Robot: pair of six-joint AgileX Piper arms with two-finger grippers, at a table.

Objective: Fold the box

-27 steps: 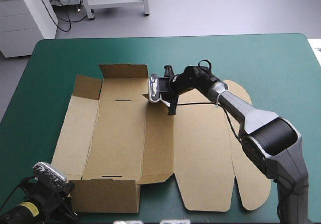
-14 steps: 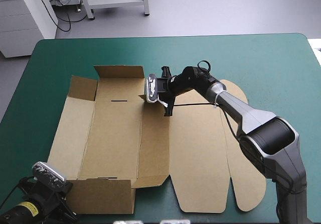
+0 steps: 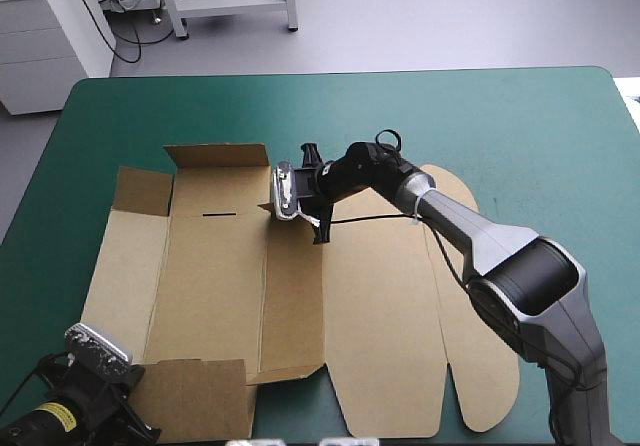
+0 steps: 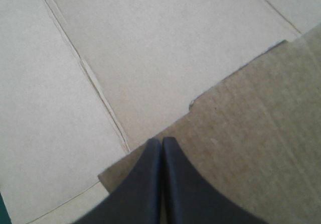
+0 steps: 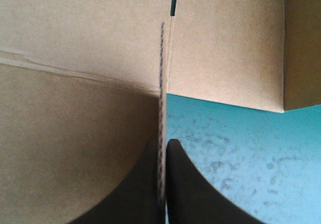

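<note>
The box (image 3: 205, 286) lies opened out, its far and near end flaps raised, with teal-green cover (image 3: 520, 126) showing to its right and beyond it. The right gripper (image 5: 163, 148) pinches a board edge at the box's far end (the sheet's edge stands between the fingers). The left gripper (image 4: 161, 146) has its fingers closed tip to tip over the box's near flap.

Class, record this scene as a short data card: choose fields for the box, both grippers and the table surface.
object: brown cut cardboard box sheet, mostly flat, rounded lid panels toward the table's right
raised parts: far flap and near flap stand up
right gripper: shut on the box, clamping a board edge at its far side
left gripper: shut, tips over a flap's edge
surface: teal-green table cover
</note>
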